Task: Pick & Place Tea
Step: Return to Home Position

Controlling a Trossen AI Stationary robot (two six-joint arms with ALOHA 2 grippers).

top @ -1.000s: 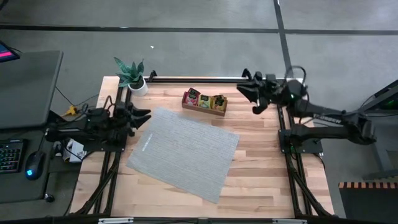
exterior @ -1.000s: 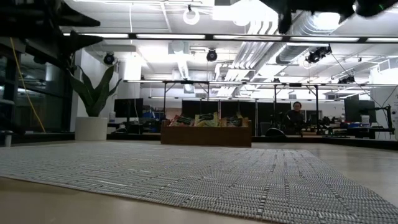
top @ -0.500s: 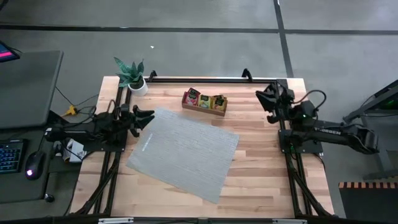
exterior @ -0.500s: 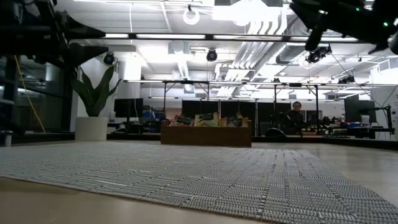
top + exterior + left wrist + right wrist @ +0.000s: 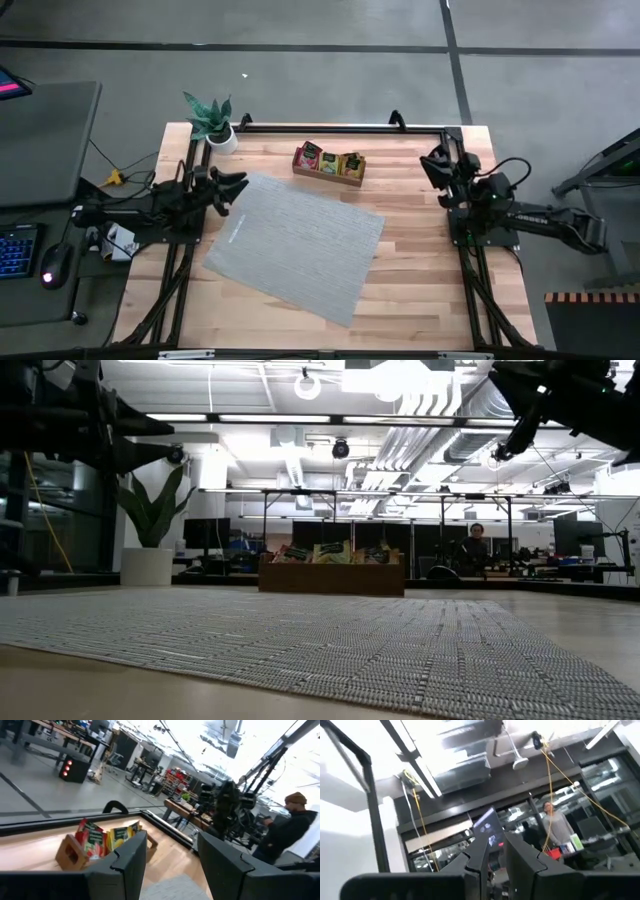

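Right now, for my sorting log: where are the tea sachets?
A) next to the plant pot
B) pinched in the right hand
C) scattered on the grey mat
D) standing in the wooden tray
D: the tea sachets stand upright inside the wooden tray, as both the high and low views show.

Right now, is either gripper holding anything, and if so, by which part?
Nothing is held. The left gripper is part open and the right gripper nearly shut, both empty; the tea sits in the wooden tray.
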